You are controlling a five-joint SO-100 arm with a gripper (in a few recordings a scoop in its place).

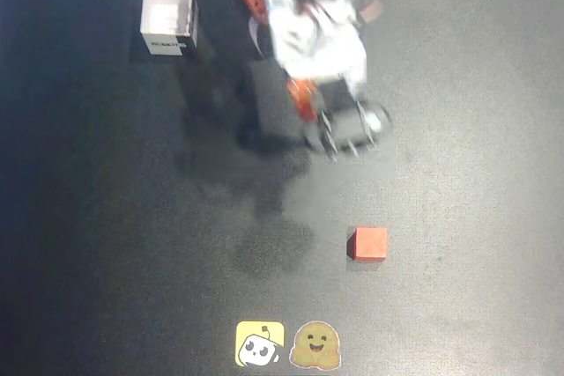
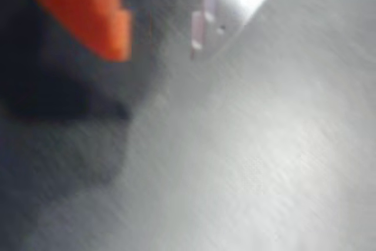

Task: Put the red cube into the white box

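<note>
The red cube point(image 1: 367, 243) lies alone on the dark table, right of centre and toward the bottom of the overhead view. Standing at the top left, the white box point(image 1: 167, 17) has its opening upward and a dark label on its near side. My orange and white arm reaches down from the top centre, and its gripper point(image 1: 345, 140) hangs blurred above the table, well above the cube in the picture and to the right of the box. In the wrist view an orange finger point(image 2: 88, 10) shows at the top left over blurred grey table. Nothing is seen between the fingers.
Two stickers lie at the bottom edge of the overhead view: a yellow one point(image 1: 260, 343) and a brown smiling one point(image 1: 315, 345). The arm's shadow falls across the middle of the black mat point(image 1: 106, 217).
</note>
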